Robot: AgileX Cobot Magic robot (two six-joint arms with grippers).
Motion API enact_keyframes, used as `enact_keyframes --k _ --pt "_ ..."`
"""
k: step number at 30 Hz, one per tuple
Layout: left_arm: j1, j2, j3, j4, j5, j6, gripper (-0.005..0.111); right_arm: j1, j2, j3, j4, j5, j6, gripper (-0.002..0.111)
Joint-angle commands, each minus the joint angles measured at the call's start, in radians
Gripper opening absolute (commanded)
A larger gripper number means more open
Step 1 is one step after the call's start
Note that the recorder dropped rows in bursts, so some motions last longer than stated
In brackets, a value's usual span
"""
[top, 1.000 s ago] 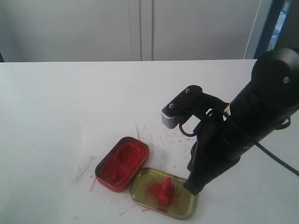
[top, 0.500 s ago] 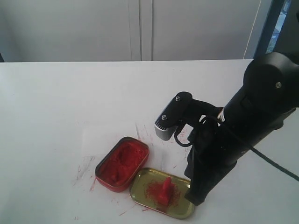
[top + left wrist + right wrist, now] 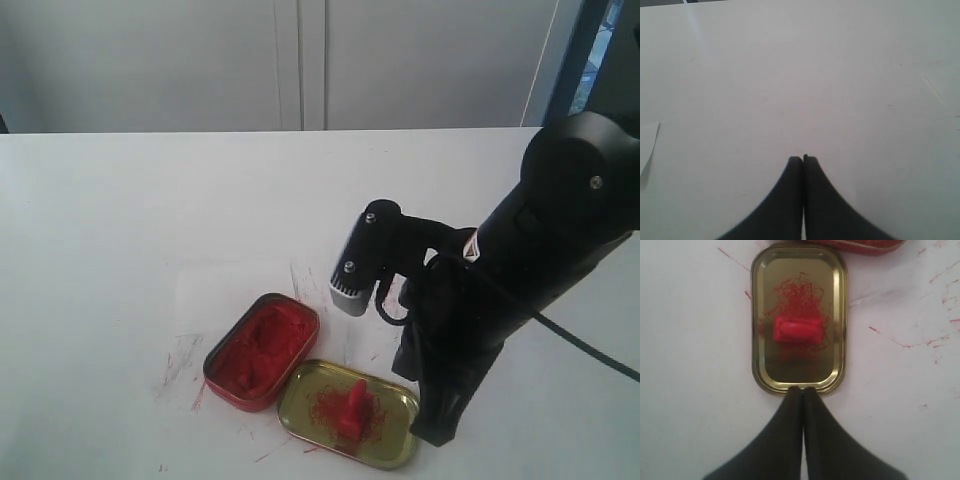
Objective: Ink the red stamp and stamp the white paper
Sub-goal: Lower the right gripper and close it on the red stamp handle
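Shiny gold metal on the tin lid, lumpy wet-looking red paste in the glossy red ink tin, smooth dull red on the red stamp, thin matt sheet for the white paper, smooth matt white on the table, dull black plastic on the right gripper.

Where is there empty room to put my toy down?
The table is bare along the far edge and down the left side, beyond the white paper. It is crowded at the near middle: the red ink tin, the gold lid holding the red stamp, and the right end effector.
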Motion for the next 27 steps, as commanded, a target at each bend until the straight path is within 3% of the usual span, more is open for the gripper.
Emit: enact_keyframes --k 1,11,27 --pt "0.002 0.007 -0.004 0.001 0.002 0.0 0.0 0.001 0.0 -0.007 0.001 -0.009 -0.112 0.0" --pt "0.002 0.007 -0.004 0.001 0.002 0.0 0.0 0.001 0.0 -0.007 0.035 -0.033 -0.325 0.0" --pt "0.002 0.007 -0.004 0.001 0.002 0.0 0.0 0.009 0.106 -0.007 0.104 -0.058 -0.931 0.0"
